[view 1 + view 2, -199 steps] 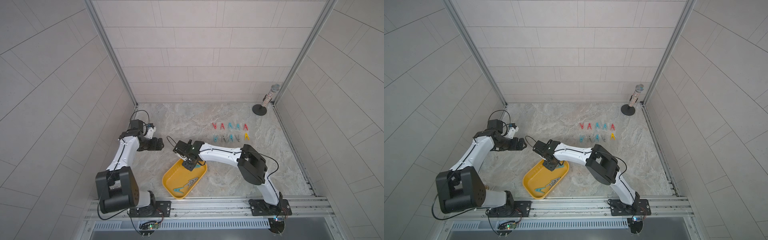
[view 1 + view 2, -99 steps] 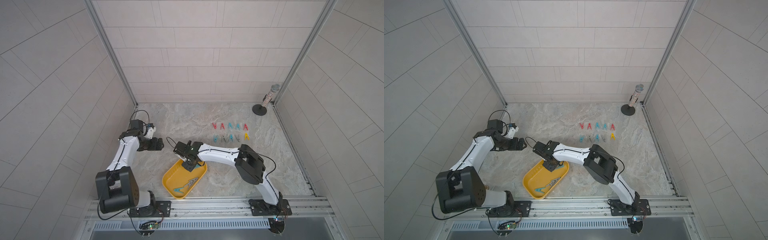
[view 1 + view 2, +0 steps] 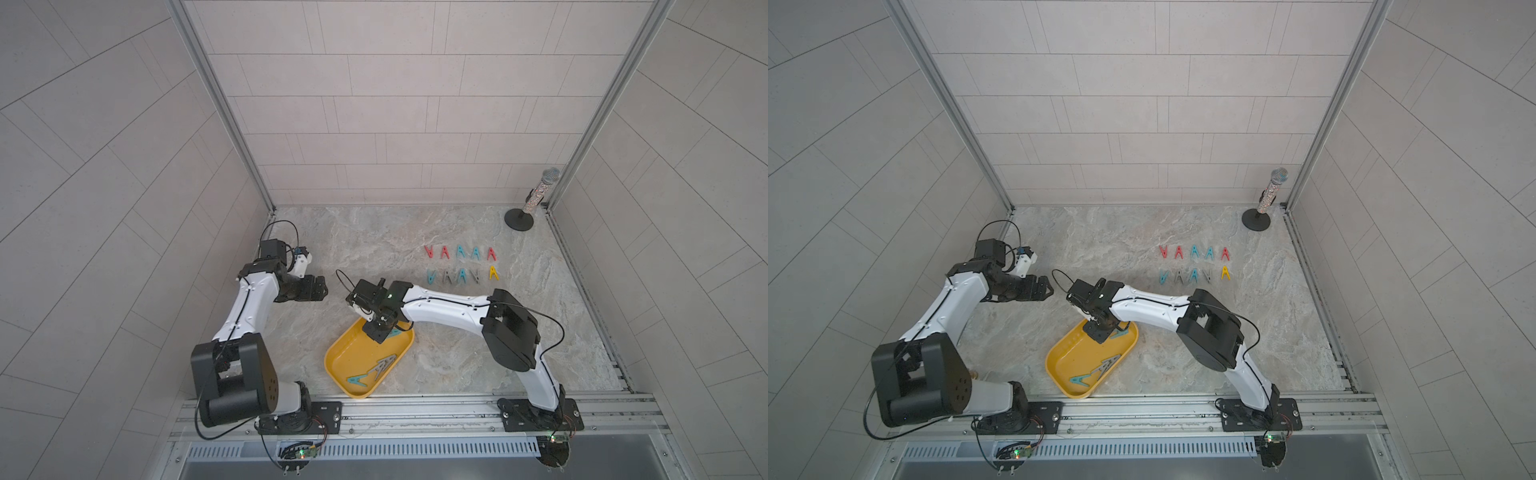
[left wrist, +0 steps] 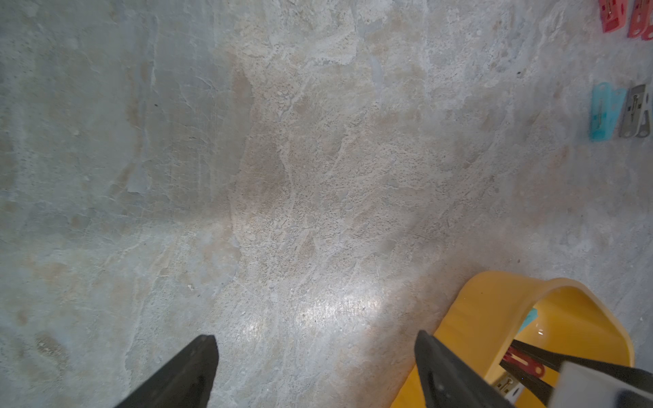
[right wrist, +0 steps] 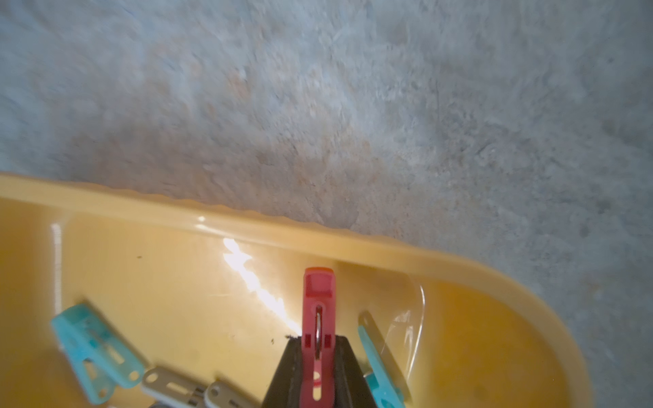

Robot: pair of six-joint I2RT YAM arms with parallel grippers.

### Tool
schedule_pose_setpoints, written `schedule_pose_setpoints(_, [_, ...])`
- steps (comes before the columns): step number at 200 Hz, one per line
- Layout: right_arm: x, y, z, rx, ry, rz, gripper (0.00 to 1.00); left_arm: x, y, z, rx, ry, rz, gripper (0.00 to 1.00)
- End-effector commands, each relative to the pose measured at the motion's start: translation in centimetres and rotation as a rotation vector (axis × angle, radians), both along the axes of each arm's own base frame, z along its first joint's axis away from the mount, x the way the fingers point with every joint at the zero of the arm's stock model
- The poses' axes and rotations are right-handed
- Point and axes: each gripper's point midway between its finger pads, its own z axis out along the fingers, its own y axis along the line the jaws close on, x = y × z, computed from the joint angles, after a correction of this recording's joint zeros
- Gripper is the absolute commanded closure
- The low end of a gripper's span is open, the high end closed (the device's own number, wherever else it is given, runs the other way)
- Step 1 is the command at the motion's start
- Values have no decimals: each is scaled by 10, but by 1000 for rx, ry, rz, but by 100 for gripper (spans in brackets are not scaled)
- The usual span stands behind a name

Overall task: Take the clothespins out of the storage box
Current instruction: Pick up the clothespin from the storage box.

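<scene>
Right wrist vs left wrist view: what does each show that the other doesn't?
Right wrist only: a whole teal clothespin lying on the storage box floor. Left wrist only: the open left claw over the table, plus laid-out clothespins. Both: the storage box and the red clothespin clamped in the right claw.

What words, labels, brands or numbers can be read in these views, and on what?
No readable text in any view.
Red clothespin in the right gripper: marks blurred, unreadable.
Grey clothespin on the table: dark marks, too small to read.
Yellow storage box: plain.
</scene>
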Motion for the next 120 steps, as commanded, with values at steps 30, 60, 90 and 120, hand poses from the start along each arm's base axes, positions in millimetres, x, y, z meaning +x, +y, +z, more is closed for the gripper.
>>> schedule_pose_setpoints(30, [0, 4, 72, 231, -15, -52, 96, -4, -1, 4, 10, -6, -9, 5])
schedule_pose_setpoints(60, [22, -20, 93, 372, 16, -197, 97, -4, -1, 4, 10, -7, -12, 5])
schedule_pose_setpoints(90, [54, -63, 102, 508, 51, -398, 96, -4, -1, 4, 10, -5, -10, 5])
schedule_pose_setpoints(120, [82, -115, 83, 575, 103, -633, 96, -3, -1, 3, 7, -4, -10, 5])
